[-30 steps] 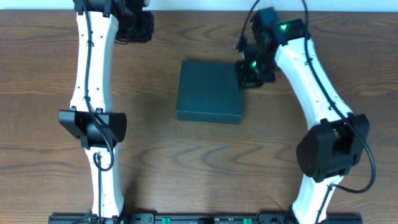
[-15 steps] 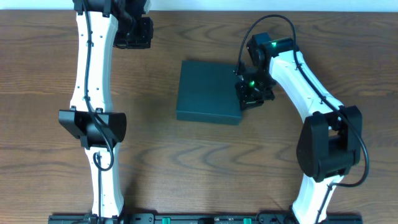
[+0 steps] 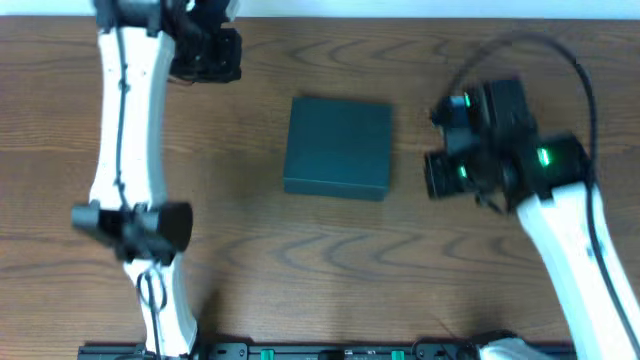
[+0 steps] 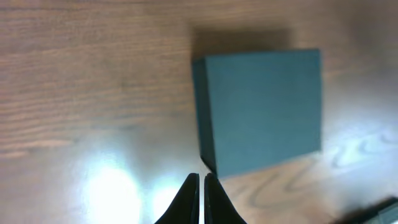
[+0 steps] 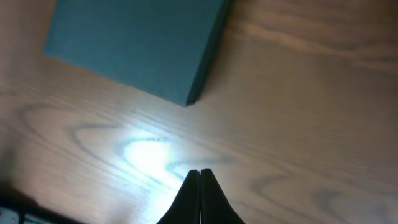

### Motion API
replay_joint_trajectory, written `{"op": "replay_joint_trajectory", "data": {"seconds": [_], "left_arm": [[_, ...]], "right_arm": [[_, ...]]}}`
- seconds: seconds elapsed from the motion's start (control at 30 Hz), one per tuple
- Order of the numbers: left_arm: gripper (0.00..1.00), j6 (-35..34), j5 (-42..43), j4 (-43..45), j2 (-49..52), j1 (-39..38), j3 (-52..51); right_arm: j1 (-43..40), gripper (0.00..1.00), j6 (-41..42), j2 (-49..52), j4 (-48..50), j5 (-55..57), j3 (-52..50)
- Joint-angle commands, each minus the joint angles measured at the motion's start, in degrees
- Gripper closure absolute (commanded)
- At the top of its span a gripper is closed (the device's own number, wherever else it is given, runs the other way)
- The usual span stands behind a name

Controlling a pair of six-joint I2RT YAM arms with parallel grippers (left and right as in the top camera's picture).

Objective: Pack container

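Just changed: right gripper [image 5: 199,180] has backed off the right edge of the container [image 3: 337,147], now apart at right of frame.
Container: centre of frame, flat on the table [image 3: 300,260], lid down.
Grippers: both pinched closed, empty; left gripper [image 4: 201,186] upper left.
Meaning: packing looks finished.

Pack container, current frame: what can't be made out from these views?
Every view: inside of the container, hidden by its closed lid.
All views: the hinge side; no seam resolves, too small or soft.
Right wrist: the container's far side, cut off by the top edge.
Overhead: the right gripper is blurred; its wrist view shows it shut.
Overhead: the left gripper has fingers merging into the dark wrist; wrist view shows it shut.
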Motion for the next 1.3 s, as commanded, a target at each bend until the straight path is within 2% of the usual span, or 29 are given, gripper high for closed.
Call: {"op": "replay_joint_trajectory", "data": {"seconds": [0.0, 0.03, 0.13, 0.23, 0.33, 0.4, 0.43, 0.47, 0.5, 0.53, 0.6, 0.7, 1.1, 1.13, 1.27], "left_arm": [[0.94, 2.6, 2.3, -4.3, -9.2, -1.1, -7.1], [0.94, 2.9, 2.3, -3.7, -12.3, -1.8, -11.1], [0.94, 3.1, -0.5, 3.9, -26.9, -4.7, -32.1], [0.94, 2.7, -2.3, 12.8, -41.4, -6.1, -54.6], [0.94, 1.1, -1.5, 24.7, -56.1, -6.1, -80.0], [0.94, 0.3, 2.9, 31.0, -60.7, -6.1, -88.7], [0.94, -0.9, 4.8, 34.1, -62.4, -6.1, -92.1], [0.94, -2.6, 5.2, 36.0, -63.5, -6.1, -94.3], [0.43, -4.7, 4.9, 37.1, -63.8, -6.1, -95.5], [0.05, -6.4, 4.7, 37.5, -63.7, -6.1, -96.0], [0.05, -9.3, 4.8, 37.5, -63.0, -6.1, -96.2], [0.05, -9.6, 4.6, 36.8, -62.7, -6.1, -96.2], [0.04, -9.6, 4.6, 36.9, -62.7, -6.1, -96.2], [0.04, -9.6, 3.7, 36.8, -62.7, -6.1, -96.2], [0.05, -9.6, -11.1, 36.5, -63.4, -5.6, -96.2]], "right_arm": [[-0.4, 0.98, 5.3, -7.8, 3.1, 1.0, -12.2], [-0.4, 0.98, 6.5, -11.2, 4.5, 0.7, -16.0], [-0.3, 0.98, 8.7, -23.0, 8.2, -0.8, -27.2], [-0.3, 0.98, 9.7, -30.6, 10.2, -4.0, -32.8], [-0.3, 0.98, 9.9, -34.9, 9.6, -5.2, -37.8], [-0.3, 0.99, 9.9, -34.8, 10.6, -7.4, -39.7], [-0.3, 0.91, 10.3, -34.6, 11.0, -8.5, -40.1], [-0.3, 0.60, 12.3, -34.4, 11.0, -8.4, -40.2], [-0.3, 0.01, 14.3, -34.2, 11.0, -8.4, -40.2], [-0.3, 0.01, 16.3, -34.2, 11.0, -8.4, -40.2], [-0.3, 0.00, 22.1, -34.2, 11.0, -8.4, -40.2], [-0.3, 0.01, 27.3, -34.2, 11.0, -8.4, -40.2], [-0.3, 0.01, 27.4, -34.2, 11.0, -8.4, -40.2], [-0.3, 0.01, 27.4, -34.2, 11.0, -8.4, -40.2], [-0.3, 0.01, 27.3, -34.2, 11.0, -8.4, -40.2]]}}
